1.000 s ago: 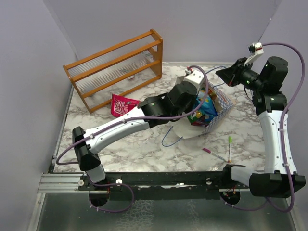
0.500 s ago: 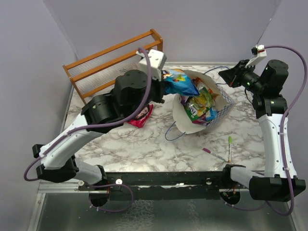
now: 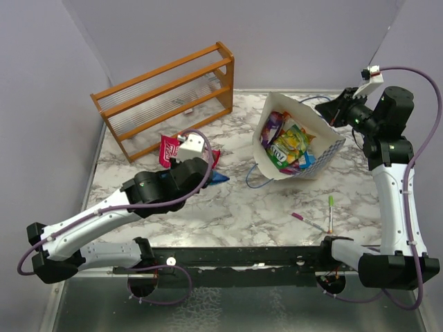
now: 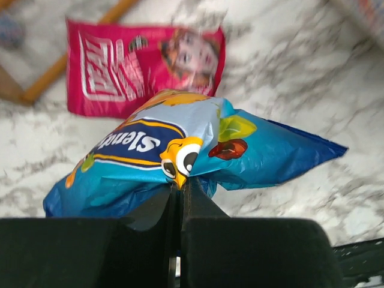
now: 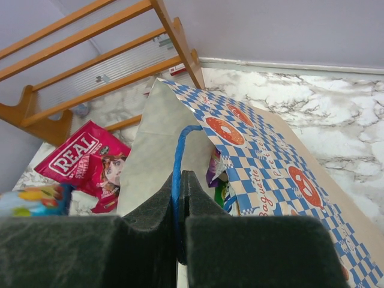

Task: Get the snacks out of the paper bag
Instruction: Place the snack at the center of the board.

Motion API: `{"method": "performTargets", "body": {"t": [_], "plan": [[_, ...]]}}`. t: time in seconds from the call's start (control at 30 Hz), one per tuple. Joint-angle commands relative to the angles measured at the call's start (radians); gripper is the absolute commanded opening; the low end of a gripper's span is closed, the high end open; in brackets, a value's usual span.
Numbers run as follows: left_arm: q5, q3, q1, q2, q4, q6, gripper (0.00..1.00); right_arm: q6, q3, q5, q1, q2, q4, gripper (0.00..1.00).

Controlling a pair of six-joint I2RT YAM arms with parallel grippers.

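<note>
My left gripper [image 4: 180, 186] is shut on a blue snack packet [image 4: 180, 150] and holds it low over the marble, just in front of a red packet [image 4: 144, 66] lying flat. From above, the left gripper [image 3: 205, 168] is left of the paper bag [image 3: 273, 117], with the blue packet [image 3: 219, 178] peeking out and the red packet [image 3: 167, 150] beside it. The bag lies tilted with its mouth open; several packets [image 3: 291, 145] show inside. My right gripper [image 5: 182, 180] is shut on the bag's blue cord handle [image 5: 178, 150] and holds the bag [image 5: 264, 162] up.
A wooden rack [image 3: 166, 97] stands at the back left, also in the right wrist view [image 5: 90, 54]. A green pen [image 3: 330, 211] and a pink pen [image 3: 306, 220] lie at the front right. The bag's other blue cord [image 3: 252, 181] trails on the marble.
My left arm has lifted the blue packet out of the bag, swung left and lowered it beside the red packet. The bag has tipped more upright. The right arm hardly moved.
</note>
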Motion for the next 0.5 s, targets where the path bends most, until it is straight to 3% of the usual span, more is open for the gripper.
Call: {"method": "performTargets", "body": {"t": [0.0,0.3,0.47], "plan": [[0.008,-0.139,0.016,-0.027,0.054,-0.143,0.0,0.009,0.048,0.003,-0.005,-0.021,-0.018,0.01],[0.14,-0.285,0.238,0.024,0.115,-0.106,0.0,0.001,0.043,0.005,-0.005,-0.036,-0.025,0.02],[0.057,-0.286,0.321,0.02,0.094,-0.097,0.0,-0.002,0.038,0.006,-0.005,-0.044,-0.024,0.01]]}}
